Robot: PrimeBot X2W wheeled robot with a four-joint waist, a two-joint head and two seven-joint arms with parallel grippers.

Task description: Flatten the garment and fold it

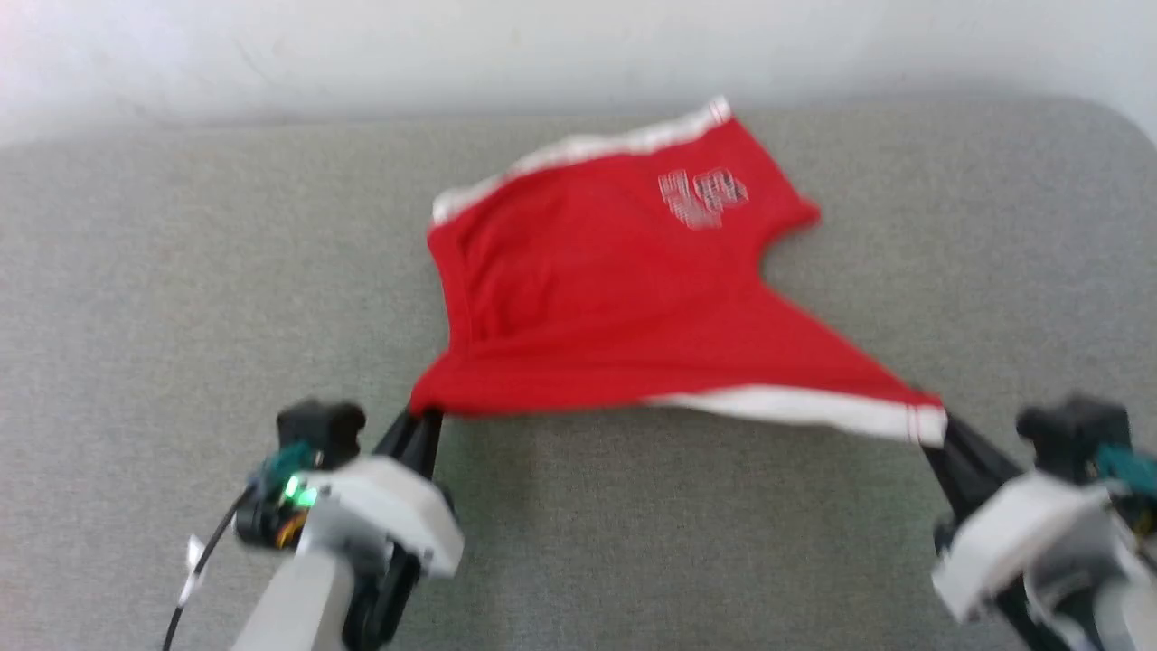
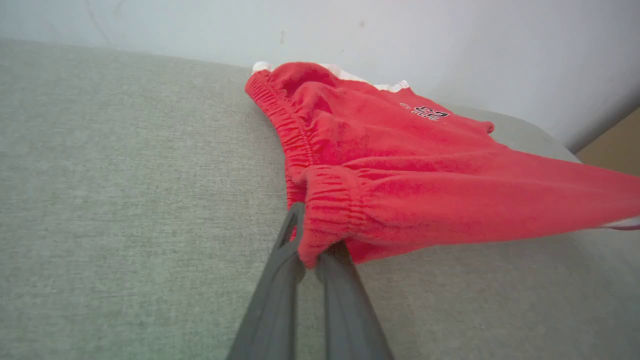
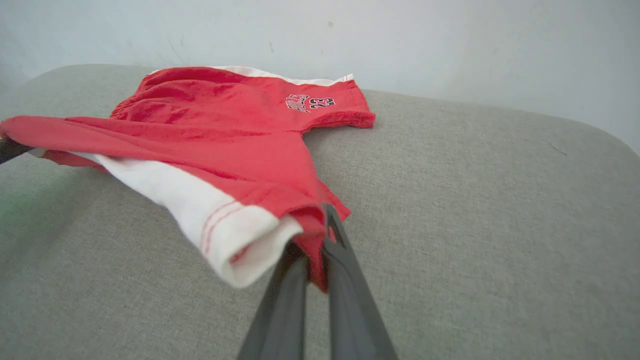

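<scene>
garment: red shorts (image 1: 615,298) with white side stripes, spread mid-surface, its far part close to the wall
long axis: runs left-right across the head view; gathered elastic waistband at robot's left (image 2: 300,145), leg hems at robot's right
near edge: pulled taut between both hands and lifted off the surface, white stripe along its right half
far part: lies on the surface, white stripe along the far edge; small logo with the number 23 by the far leg hem (image 3: 310,103)
crotch notch: opens toward robot's right, between the two legs
surface: grey woven fabric top (image 1: 181,271), rounded far corners
room: plain pale wall (image 1: 362,54) right behind the surface; head view blurred
left hand: (image 1: 423,423) fingers pinched together on the near waistband corner, red fabric bunched between the tips (image 2: 310,252)
right hand: (image 1: 935,436) fingers clamped on the near hem corner, where white stripe and red meet (image 3: 315,240); white corner folds over left of the fingers
hands apart: well apart, one at each end of the near edge
</scene>
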